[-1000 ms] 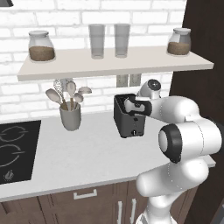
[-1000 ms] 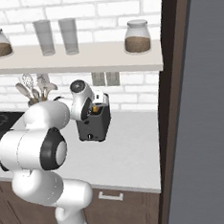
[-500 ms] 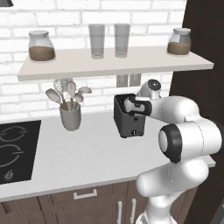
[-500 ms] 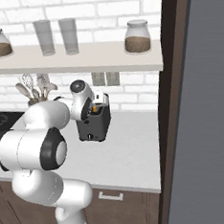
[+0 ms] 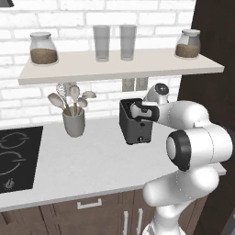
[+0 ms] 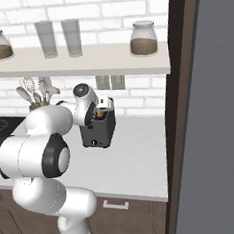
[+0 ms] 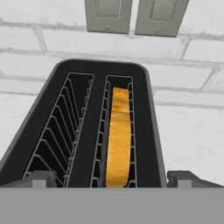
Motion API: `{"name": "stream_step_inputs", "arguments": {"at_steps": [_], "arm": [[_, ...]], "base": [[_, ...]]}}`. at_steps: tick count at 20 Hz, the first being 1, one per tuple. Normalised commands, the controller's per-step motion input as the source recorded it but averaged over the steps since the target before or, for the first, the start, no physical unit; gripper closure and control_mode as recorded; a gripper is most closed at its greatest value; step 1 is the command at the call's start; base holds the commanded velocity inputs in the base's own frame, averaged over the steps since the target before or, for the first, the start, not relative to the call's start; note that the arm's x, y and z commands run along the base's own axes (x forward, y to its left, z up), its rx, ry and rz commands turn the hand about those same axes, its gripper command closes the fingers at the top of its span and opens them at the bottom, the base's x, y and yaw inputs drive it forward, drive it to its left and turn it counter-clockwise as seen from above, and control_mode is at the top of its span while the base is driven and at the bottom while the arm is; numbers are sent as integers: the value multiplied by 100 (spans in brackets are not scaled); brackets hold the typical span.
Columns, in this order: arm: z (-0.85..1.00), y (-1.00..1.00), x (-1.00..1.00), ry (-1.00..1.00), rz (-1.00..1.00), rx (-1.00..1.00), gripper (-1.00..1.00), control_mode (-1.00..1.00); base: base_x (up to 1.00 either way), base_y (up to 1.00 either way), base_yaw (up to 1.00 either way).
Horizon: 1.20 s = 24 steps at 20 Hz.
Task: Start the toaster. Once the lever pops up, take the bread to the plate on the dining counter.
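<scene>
The toaster (image 5: 136,123), a small boxy dark grey appliance with two slotted openings on top, stands on a long pale grey countertop (image 5: 92,160) that runs along a white brick wall (image 5: 69,7) over dark brown wood cabinets (image 5: 87,215). A tall dark brown panel (image 6: 181,108) closes the counter off on the right. A pale wooden shelf (image 5: 119,64) is fixed to the wall above, carrying two clear drinking glasses (image 5: 114,42) in the middle and a lidded glass jar of brown grains at each end (image 5: 43,48) (image 5: 188,43). A black induction hob (image 5: 16,158) is set into the counter at the far left. Between the hob and the toaster stands a grey utensil cup (image 5: 74,123) holding pale spoons and a whisk. Two grey wall outlets (image 7: 135,15) sit on the brick just behind the toaster.

The bread (image 7: 119,135), a golden-tan toast slice, stands on edge in the right-hand slot in the hand view; the other slot holds only its wire rack. The two-finger gripper (image 7: 109,179) hangs just above the toaster's near edge, its dark tips spread wide apart, one at each side of the toaster's top, grasping nothing.
</scene>
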Motion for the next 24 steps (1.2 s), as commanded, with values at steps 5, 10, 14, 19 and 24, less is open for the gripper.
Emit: {"name": "stream_step_inputs", "arguments": {"at_steps": [5, 10, 14, 19, 24], "arm": [[0, 0, 0, 0, 0, 0, -100, -100], [0, 0, 0, 0, 0, 0, -100, -100], [0, 0, 0, 0, 0, 0, -100, -100], [0, 0, 0, 0, 0, 0, -100, -100], [0, 0, 0, 0, 0, 0, -100, -100]], "base": [[0, 0, 0], [0, 0, 0], [0, 0, 0], [0, 0, 0], [0, 0, 0]]}}
